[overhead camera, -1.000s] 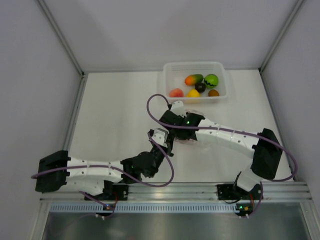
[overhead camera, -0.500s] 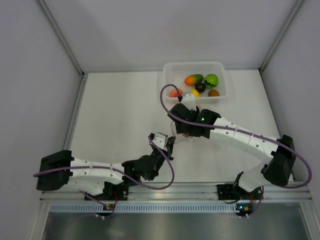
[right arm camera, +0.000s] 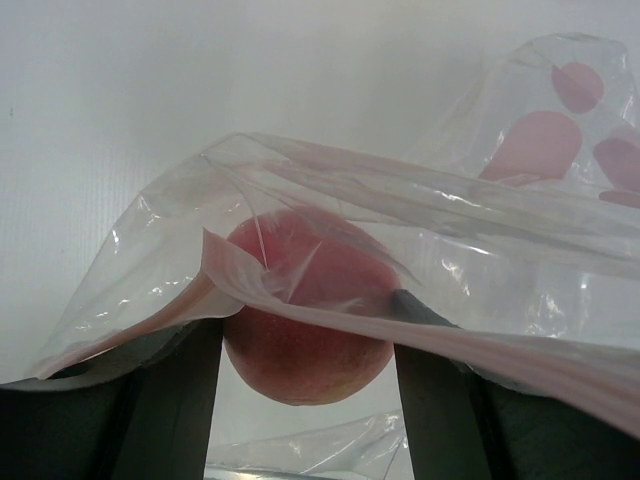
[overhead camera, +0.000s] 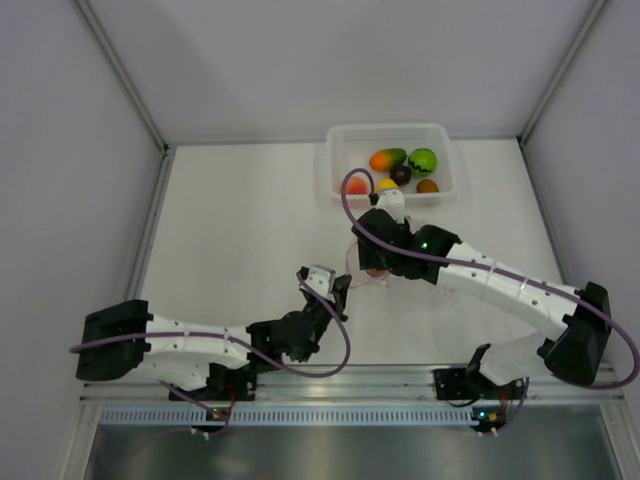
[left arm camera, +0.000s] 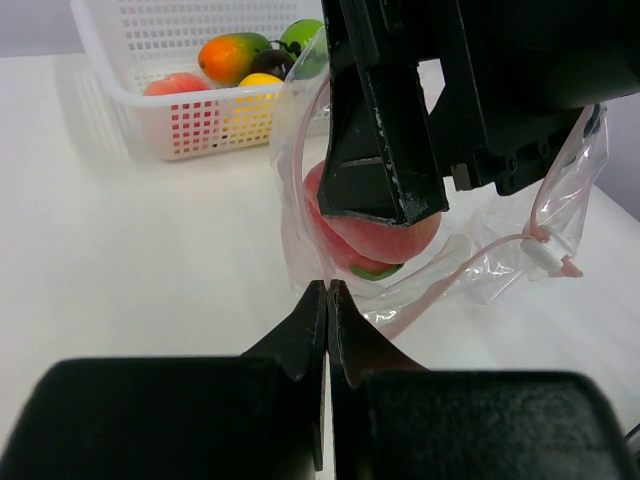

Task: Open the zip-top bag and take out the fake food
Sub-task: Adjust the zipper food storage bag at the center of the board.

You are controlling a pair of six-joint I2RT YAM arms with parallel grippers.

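A white perforated plastic basket (overhead camera: 332, 165) stands at the far side of the pale worktop (overhead camera: 240, 220), with small plastic fruits (overhead camera: 387, 158) in it. Just before the basket is a clear crinkly zip-top bag (left arm camera: 500, 260). A pink-red plastic fruit (left arm camera: 385, 245) sits inside it, between the right fingers (right arm camera: 170, 400). The left fingers (left arm camera: 305, 330) pinch the bag's edge farthest from the basket.

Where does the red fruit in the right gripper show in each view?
Top external: fruit at centre, mostly hidden under the right arm.
Left wrist: fruit at centre, inside the bag.
Right wrist: fruit lower centre, between right gripper fingers.
Shared landmark: the bag around it.
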